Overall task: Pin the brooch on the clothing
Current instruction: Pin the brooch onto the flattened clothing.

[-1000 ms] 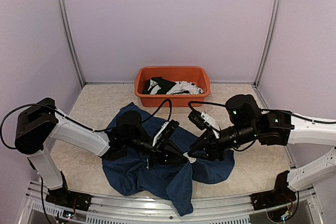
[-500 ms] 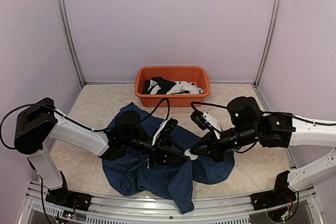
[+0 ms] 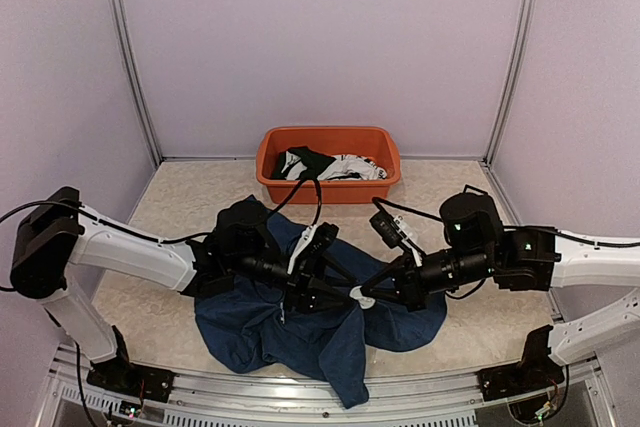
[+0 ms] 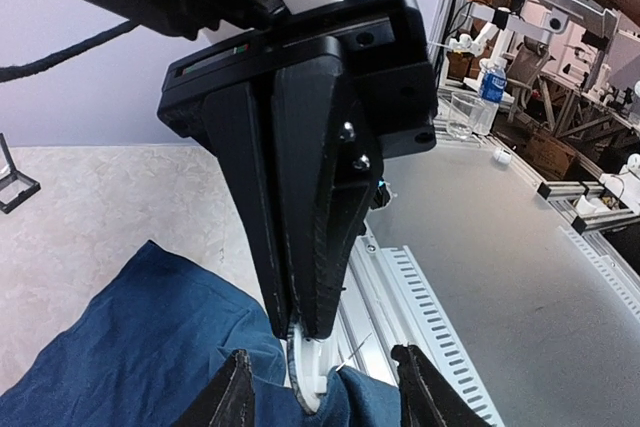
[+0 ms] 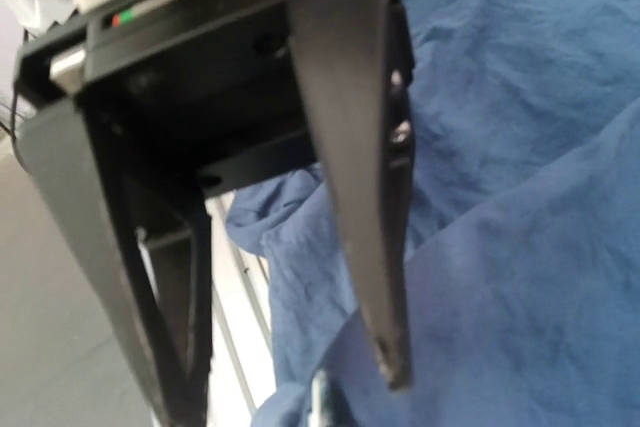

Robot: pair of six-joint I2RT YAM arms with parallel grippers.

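On the desk [image 3: 170, 212] the shirt [image 3: 270, 332] lies crumpled in front of the tub [image 3: 330, 131], and over its middle folds both pairs of jaws meet tip to tip. The left jaws stand spread, and between them the right jaws pinch the small white brooch [image 4: 303, 379] right at the cloth. I judge the pinning itself is already under way, with the brooch on a lifted fold; next its pin must be fastened.
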